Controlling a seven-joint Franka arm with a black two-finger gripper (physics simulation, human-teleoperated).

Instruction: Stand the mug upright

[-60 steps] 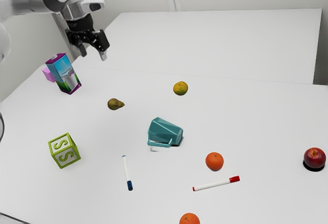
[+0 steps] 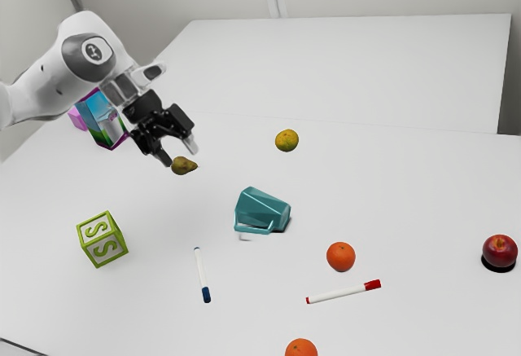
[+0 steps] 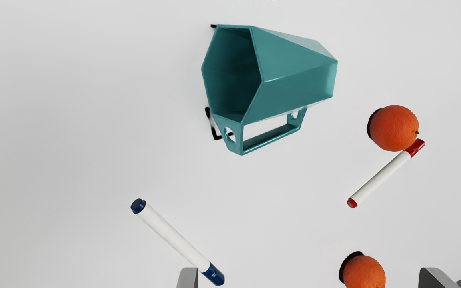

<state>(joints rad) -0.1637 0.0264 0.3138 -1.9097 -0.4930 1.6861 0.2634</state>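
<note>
One teal, faceted mug [image 2: 262,209] lies on its side on the pale surface [image 2: 383,185], its mouth toward the exterior view's left, its base toward the exterior view's right. Handle [image 3: 272,137] out to the side, on the flank nearer the blue-capped white marker [image 2: 203,277]. An orange [image 2: 341,257] and a red-capped white marker [image 2: 342,292] lie off toward the base end.

Fingers [image 3: 188,279]: well spread, another orange and the blue marker cap between their tips in the wrist view, no hold on anything. From where I stand they hang above the surface, near the brown pear [image 2: 182,165] in the exterior view and well apart from the mug.

Progress: the upright pose is not there now; mug down, mouth sideways. In the task's favour, the fingers are free and spread, and I see nothing lying on the mug.

Left, by my reckoning: get over to the mug, take a firm hold of its body or rim, tip it mouth up, settle it on its base, let go and back off. The turn looks like the hard part; sloping facets could slip, and the handle might catch on the surface or get in the way of a clean grip.
</note>
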